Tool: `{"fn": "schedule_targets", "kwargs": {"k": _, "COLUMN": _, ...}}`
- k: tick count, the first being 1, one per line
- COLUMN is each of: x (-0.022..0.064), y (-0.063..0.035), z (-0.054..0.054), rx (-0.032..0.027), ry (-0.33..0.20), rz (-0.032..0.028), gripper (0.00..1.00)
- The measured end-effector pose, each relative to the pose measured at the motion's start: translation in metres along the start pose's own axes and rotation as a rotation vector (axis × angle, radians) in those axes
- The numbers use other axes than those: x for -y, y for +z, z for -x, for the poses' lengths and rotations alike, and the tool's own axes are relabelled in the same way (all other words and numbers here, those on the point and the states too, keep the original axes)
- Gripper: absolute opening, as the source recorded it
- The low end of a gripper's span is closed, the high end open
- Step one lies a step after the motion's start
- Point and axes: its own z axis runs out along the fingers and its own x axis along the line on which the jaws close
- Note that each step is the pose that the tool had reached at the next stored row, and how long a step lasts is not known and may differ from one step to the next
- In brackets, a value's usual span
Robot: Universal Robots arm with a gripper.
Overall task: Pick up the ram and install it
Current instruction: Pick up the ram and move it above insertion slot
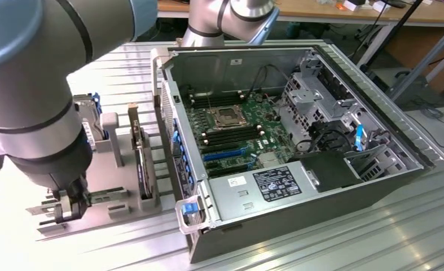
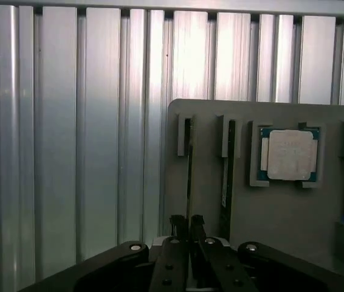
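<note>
Ram (image 2: 189, 173) apparently pinched between jaws

Table (image 2: 68, 152): ribbed bare metal, shiny (strong glare). Holder (image 2: 281, 213): matt grey plastic. Processor chip (image 2: 290, 155): dull silvery lid. Gripper (image 2: 188, 220): matt black.

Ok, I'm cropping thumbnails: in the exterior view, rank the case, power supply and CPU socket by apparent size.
Largest: case.
Then: power supply.
Smallest: CPU socket.
The gaps are plain; no ties.
</note>
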Motion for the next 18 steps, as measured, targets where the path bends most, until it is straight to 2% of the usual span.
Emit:
{"fn": "schedule_targets", "kwargs": {"k": 1, "x": -0.0002, "y": -0.0119, "z": 0.0, "rx": -0.0008, "ry": 0.0, "rz": 0.0001, "gripper": 0.14}}
{"fn": "schedule_targets", "kwargs": {"k": 9, "x": -0.001, "y": -0.0587, "z": 0.0, "rx": -0.0046, "ry": 0.0, "rz": 0.0001, "gripper": 0.14}}
{"fn": "schedule_targets", "kwargs": {"k": 15, "x": -0.002, "y": -0.1158, "z": 0.001, "rx": -0.009, "ry": 0.0, "rz": 0.0003, "gripper": 0.14}}
{"fn": "schedule_targets", "kwargs": {"k": 18, "x": -0.0022, "y": -0.1334, "z": 0.001, "rx": -0.0097, "ry": 0.0, "rz": 0.0003, "gripper": 0.14}}
